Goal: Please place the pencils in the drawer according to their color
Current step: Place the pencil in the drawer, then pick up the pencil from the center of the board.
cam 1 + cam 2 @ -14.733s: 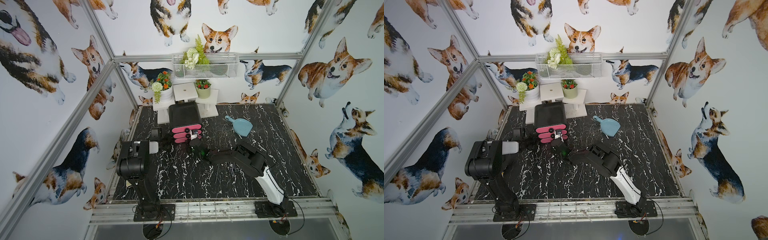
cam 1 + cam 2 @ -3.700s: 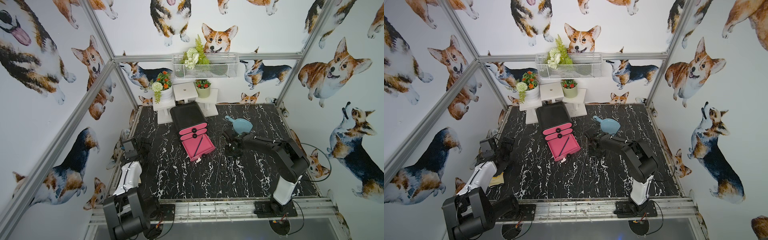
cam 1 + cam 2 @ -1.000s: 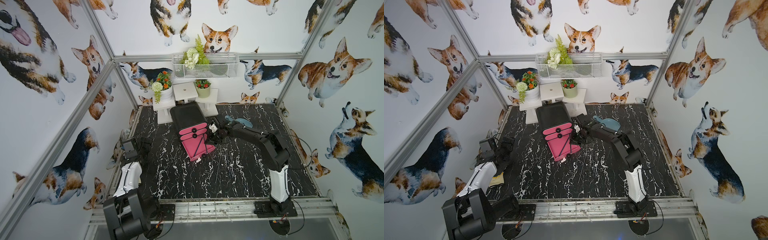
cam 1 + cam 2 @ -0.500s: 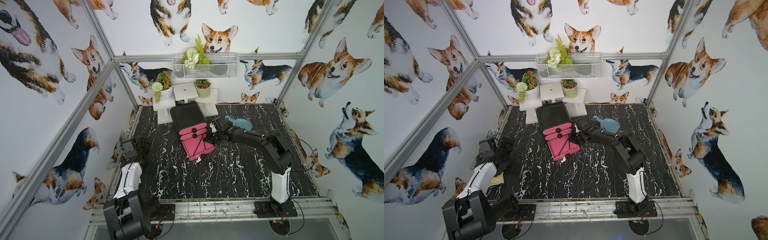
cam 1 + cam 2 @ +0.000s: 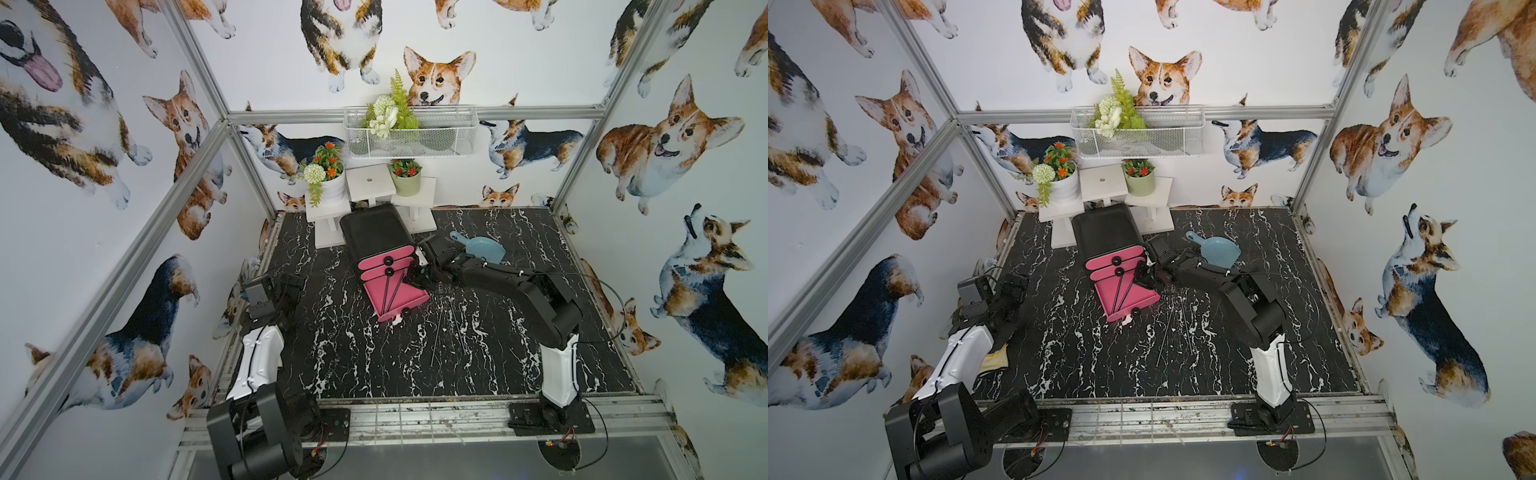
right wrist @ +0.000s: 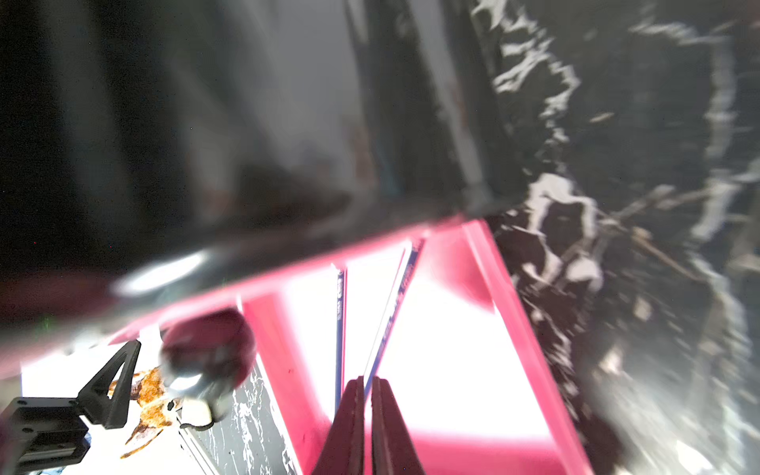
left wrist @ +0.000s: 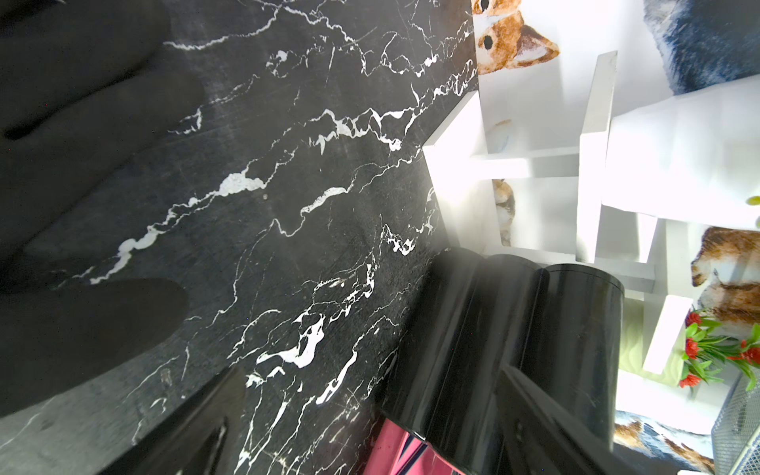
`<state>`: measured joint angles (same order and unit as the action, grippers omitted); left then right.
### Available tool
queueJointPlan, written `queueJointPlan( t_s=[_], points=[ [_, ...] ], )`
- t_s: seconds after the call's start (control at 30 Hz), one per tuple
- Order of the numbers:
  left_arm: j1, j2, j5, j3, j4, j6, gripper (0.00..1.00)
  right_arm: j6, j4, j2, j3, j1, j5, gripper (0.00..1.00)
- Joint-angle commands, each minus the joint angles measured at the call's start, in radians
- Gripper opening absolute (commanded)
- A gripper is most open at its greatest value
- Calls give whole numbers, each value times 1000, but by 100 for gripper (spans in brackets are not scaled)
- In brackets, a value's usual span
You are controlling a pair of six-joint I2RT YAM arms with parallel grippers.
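Note:
The drawer [image 5: 376, 232] is a black chest with pink fronts, and its bottom tray [image 5: 409, 293] is pulled out. Two dark pencils [image 5: 394, 293] lie in that tray in a V. My right gripper [image 5: 417, 276] hangs at the tray's back right corner. In the right wrist view it [image 6: 367, 384] is shut on the end of one dark pencil [image 6: 390, 312], with the other pencil [image 6: 340, 312] beside it. Several thin grey pencils [image 5: 438, 332] lie loose on the floor in front of the right arm. My left gripper [image 5: 293, 286] rests open at the left edge, holding nothing [image 7: 370, 444].
A blue dustpan [image 5: 482, 249] lies just behind the right gripper. White stands with flower pots [image 5: 330, 187] and a wire basket [image 5: 409, 135] line the back wall. Something yellow [image 5: 994, 361] lies beside the left arm. The floor is black marble [image 5: 357, 361].
The right arm came from the floor by the dustpan to the open tray. A second dark pencil now lies in it. The left arm has not moved in the last second.

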<state>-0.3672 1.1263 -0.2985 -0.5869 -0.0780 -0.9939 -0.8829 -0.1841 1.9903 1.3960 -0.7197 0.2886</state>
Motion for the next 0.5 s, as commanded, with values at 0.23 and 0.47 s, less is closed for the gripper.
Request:
queueJointPlan(
  t_s=[0.23,0.47],
  points=[
    [-1,-10,-8,-11,-15,5,100,168,-298,-262,-99,-47,-238,21],
    [-1,-20,-2,-16,-23,0,100,198,-505,-444,-288,-48,-370,34]
  ],
)
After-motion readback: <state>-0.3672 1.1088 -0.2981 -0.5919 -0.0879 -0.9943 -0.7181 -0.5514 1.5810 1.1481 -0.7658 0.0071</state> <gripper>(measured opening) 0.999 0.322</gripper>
